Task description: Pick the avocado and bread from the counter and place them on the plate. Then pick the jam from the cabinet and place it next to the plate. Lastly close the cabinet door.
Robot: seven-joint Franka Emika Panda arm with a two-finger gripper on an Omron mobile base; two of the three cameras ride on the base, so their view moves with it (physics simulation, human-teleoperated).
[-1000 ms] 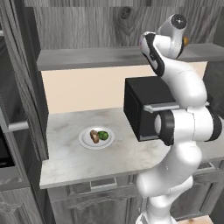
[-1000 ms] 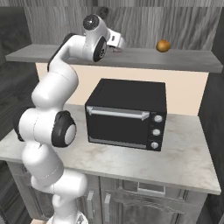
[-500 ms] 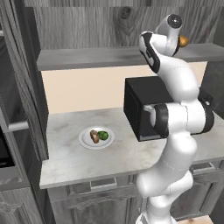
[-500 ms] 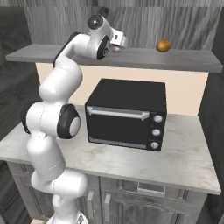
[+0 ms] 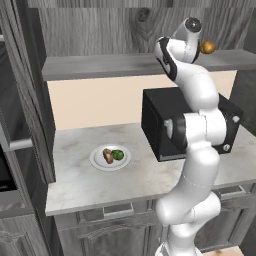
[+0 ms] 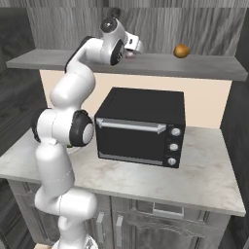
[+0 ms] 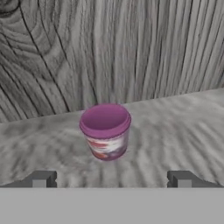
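Jaws of the white arm's two-finger gripper are seen spread wide, nothing held between the small dark fingertips, which are raised to the upper shelf. Just beyond them, apart from both tips, the squat magenta-pink jam jar is stood upright on the grey wood-grain shelf board of the dark cabinet, against a knotted wood-grain back panel. Farther right on that shelf an orange-brown round fruit is set. Below, a boxy black toaster oven with a silver handle is placed on the marbled grey-white stone counter. To its left, the round white plate carries the brown oblong bread and the glossy green avocado, side by side.
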